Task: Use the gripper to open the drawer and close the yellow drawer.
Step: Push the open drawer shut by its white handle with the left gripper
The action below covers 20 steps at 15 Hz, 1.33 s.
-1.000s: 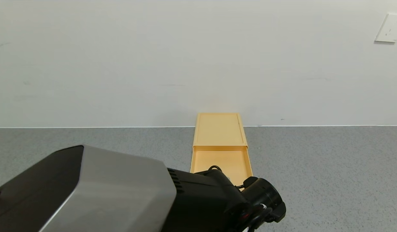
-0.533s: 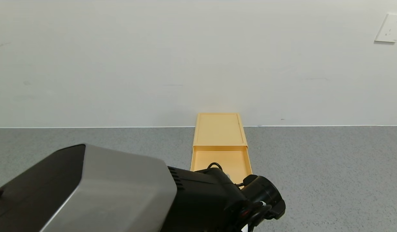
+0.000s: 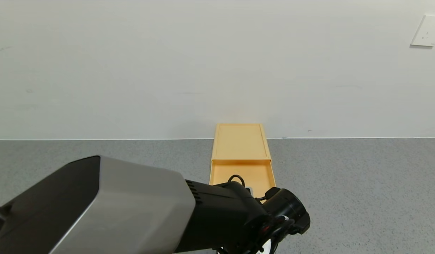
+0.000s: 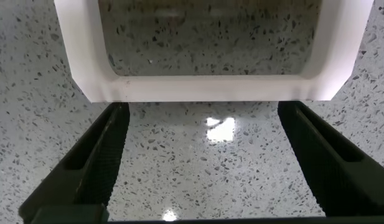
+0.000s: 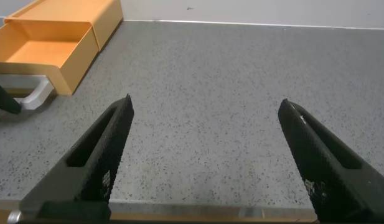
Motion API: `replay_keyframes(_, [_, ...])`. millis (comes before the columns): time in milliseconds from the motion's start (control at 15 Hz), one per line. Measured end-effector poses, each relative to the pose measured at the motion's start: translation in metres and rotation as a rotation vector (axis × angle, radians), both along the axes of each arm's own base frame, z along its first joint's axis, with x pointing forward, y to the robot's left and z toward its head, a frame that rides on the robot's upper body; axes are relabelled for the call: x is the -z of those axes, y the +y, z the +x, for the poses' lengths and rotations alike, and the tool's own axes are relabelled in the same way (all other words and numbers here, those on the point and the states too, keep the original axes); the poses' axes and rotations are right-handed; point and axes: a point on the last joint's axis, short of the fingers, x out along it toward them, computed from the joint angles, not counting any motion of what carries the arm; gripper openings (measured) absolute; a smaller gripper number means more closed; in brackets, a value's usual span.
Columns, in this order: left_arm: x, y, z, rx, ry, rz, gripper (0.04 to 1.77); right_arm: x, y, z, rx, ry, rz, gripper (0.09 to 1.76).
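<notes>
The yellow drawer stands partly pulled out of its flat yellow casing against the wall. My left arm reaches over the drawer's front and hides the handle in the head view. In the left wrist view my left gripper is open, with both fingertips right at the bar of the white loop handle and nothing between them. My right gripper is open and empty over bare table to the drawer's right. The right wrist view also shows the drawer and its handle.
The grey speckled table extends on both sides of the casing. A white wall rises right behind it, with a socket plate at the upper right.
My left arm has moved forward toward the casing. Less of the open drawer tray shows than a second ago, and its front has slid a little inward.
</notes>
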Motion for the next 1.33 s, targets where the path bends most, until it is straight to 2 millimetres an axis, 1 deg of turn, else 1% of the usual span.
replay_keyframes(600, [-0.005, -0.001, 0.015, 0.013, -0.039, 0.011, 1.72, 0.000, 0.000, 0.000, 0.000, 0.000, 0.000, 1.71])
replay_keyframes(1333, [-0.015, 0.001, 0.050, 0.028, -0.091, 0.003, 1.72, 0.000, 0.000, 0.000, 0.000, 0.000, 0.000, 1.71])
